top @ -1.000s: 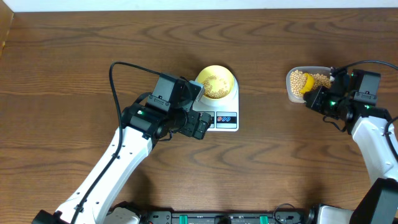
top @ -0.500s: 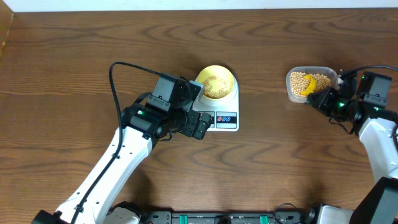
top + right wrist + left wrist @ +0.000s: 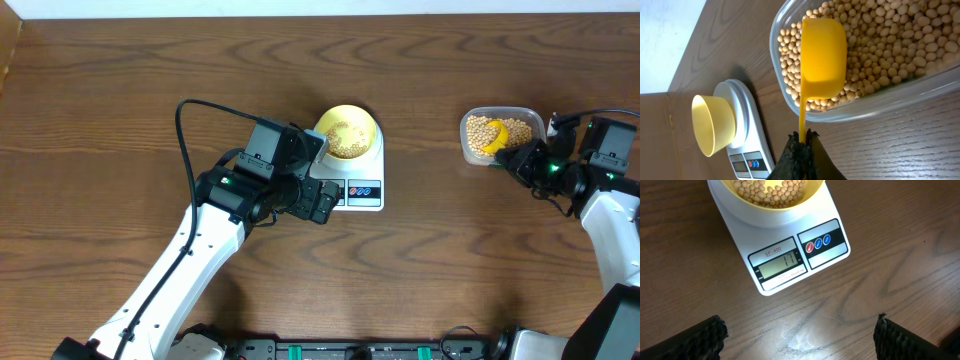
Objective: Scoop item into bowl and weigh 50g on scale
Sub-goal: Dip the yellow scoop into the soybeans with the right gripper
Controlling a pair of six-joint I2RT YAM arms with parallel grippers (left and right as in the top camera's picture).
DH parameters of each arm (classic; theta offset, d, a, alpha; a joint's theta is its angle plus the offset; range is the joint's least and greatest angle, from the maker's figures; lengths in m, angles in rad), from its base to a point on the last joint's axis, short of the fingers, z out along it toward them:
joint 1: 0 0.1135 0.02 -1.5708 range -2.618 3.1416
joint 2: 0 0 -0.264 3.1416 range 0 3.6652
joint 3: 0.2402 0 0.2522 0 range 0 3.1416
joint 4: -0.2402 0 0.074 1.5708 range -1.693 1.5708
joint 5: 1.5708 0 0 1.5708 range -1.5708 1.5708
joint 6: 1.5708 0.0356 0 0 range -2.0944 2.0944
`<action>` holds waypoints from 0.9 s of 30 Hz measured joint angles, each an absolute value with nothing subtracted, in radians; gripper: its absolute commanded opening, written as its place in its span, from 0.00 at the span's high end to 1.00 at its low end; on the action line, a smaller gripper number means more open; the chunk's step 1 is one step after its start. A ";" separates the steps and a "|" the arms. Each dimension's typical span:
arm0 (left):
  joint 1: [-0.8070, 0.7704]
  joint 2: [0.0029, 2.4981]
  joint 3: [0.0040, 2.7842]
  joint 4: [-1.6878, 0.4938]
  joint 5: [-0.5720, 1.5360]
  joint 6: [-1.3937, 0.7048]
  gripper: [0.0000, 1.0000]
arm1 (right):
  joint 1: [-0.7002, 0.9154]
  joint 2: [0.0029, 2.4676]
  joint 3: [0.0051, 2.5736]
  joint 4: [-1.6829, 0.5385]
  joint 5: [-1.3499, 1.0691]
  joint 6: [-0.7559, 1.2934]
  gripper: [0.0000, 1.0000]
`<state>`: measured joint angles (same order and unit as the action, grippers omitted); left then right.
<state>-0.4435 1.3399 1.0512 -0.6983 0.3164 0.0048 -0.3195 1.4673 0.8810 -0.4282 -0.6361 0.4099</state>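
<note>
The beans (image 3: 770, 190) lie in two places. Some cover the bottom of the bowl (image 3: 765, 209), which sits on the scale (image 3: 790, 255) straight ahead of my left claw (image 3: 799, 325). That claw is released, its fingers spread wide and hanging above bare table (image 3: 865, 305) just short of the scale's front edge. Only the left wrist view gives me the display (image 3: 781, 265): two digits, the first a one, the second I can't read for sure. The red and blue buttons sit beside it. From overhead the display is only a pale patch.

The rest of the beans fill the tub (image 3: 776, 45), directly ahead of my right claw (image 3: 802, 137). That claw is clenched on the tip of the scoop's handle. The scoop (image 3: 823, 50) reaches forward over the tub's near rim, its cup resting on the beans. I can't tell whether the cup faces up or down.

The right wrist view also catches the bowl and scale from the side, well beyond the tub and off to one side of the fingertips. Overhead alone shows the spread: scale and bowl mid-table, with the tub well apart near the right arm.
</note>
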 measured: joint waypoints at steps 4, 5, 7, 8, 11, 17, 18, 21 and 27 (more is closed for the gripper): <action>-0.443 1.340 1.051 -0.698 0.316 0.005 0.04 | -0.319 1.467 0.881 -0.427 -0.636 0.426 0.99; -0.443 1.340 1.051 -0.698 0.316 0.005 0.04 | -0.319 1.467 0.881 -0.427 -0.636 0.434 0.99; -0.443 1.340 1.051 -0.698 0.316 0.005 0.04 | -0.319 1.467 0.881 -0.427 -0.636 0.445 0.99; -0.443 1.340 1.051 -0.698 0.316 0.005 0.04 | -0.319 1.467 0.881 -0.426 -0.637 0.452 0.99; -0.443 1.340 1.051 -0.698 0.316 0.005 0.04 | -0.319 1.467 0.881 -0.422 -0.638 0.464 0.99; -0.443 1.340 1.051 -0.698 0.316 0.005 0.04 | -0.348 1.467 0.881 -0.403 -0.705 0.467 0.99; -0.443 1.340 1.051 -0.698 0.316 0.005 0.04 | -0.360 1.467 0.881 -0.404 -0.714 0.467 0.99; -0.443 1.340 1.051 -0.698 0.316 0.005 0.04 | -0.392 1.467 0.881 -0.407 -0.729 0.468 0.99; -0.443 1.340 1.051 -0.698 0.316 0.005 0.04 | -0.408 1.467 0.881 -0.415 -0.744 0.468 0.99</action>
